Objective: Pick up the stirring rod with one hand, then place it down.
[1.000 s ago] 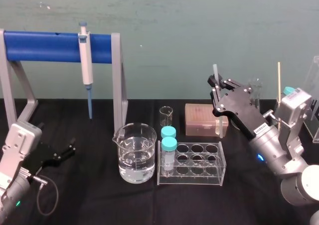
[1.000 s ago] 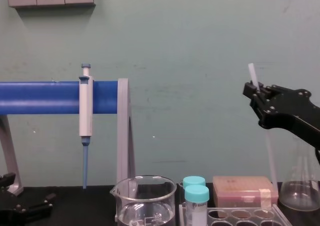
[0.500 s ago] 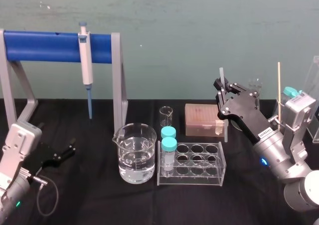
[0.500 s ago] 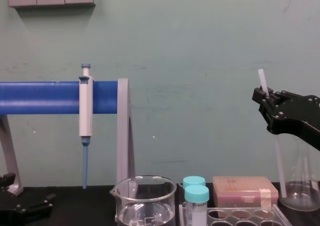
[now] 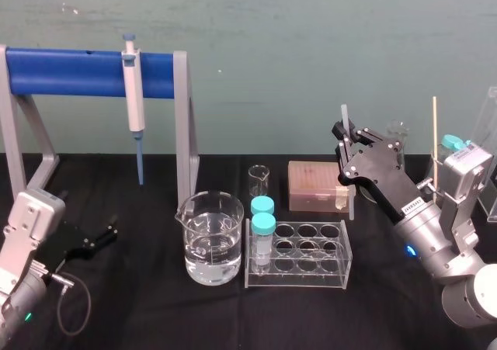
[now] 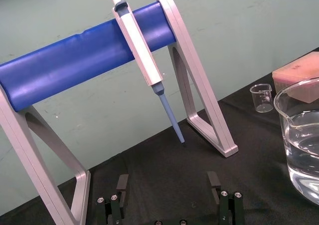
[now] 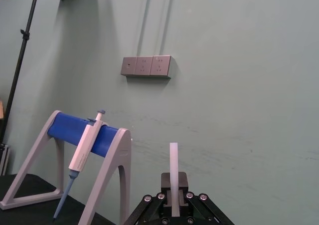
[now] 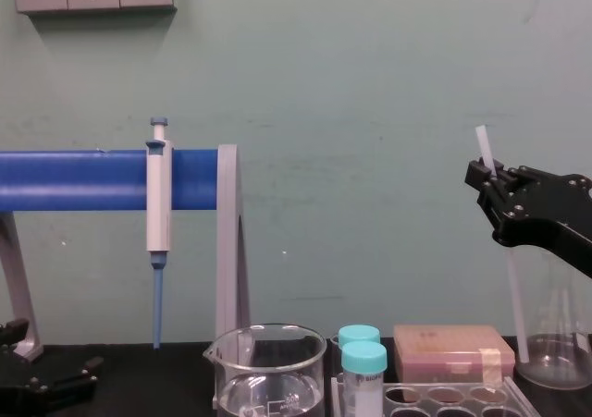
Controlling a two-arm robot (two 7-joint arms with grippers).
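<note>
My right gripper (image 5: pixel 342 147) is shut on the stirring rod (image 5: pixel 347 187), a thin translucent whitish rod held almost upright above the table's right side. In the chest view the rod (image 8: pixel 514 297) runs from above the right gripper (image 8: pixel 485 171) down beside the glass flask (image 8: pixel 557 343). I cannot tell whether its lower end touches the table. In the right wrist view the rod (image 7: pixel 173 172) sticks up between the black jaws. My left gripper (image 5: pixel 105 233) rests open on the table at the left, with nothing between its fingers (image 6: pixel 122 184).
A water-filled beaker (image 5: pixel 210 237), a clear tube rack (image 5: pixel 334 257) with two teal-capped tubes, a small beaker (image 5: pixel 258 181) and a pink tip box (image 5: pixel 311 185) stand mid-table. A pipette (image 5: pixel 134 102) hangs on the blue stand (image 5: pixel 70 72). A thin stick (image 5: pixel 435 133) rises at the right.
The right gripper carried the rod to the right and slightly down, then stayed almost still over the last half second. The left arm has not moved.
</note>
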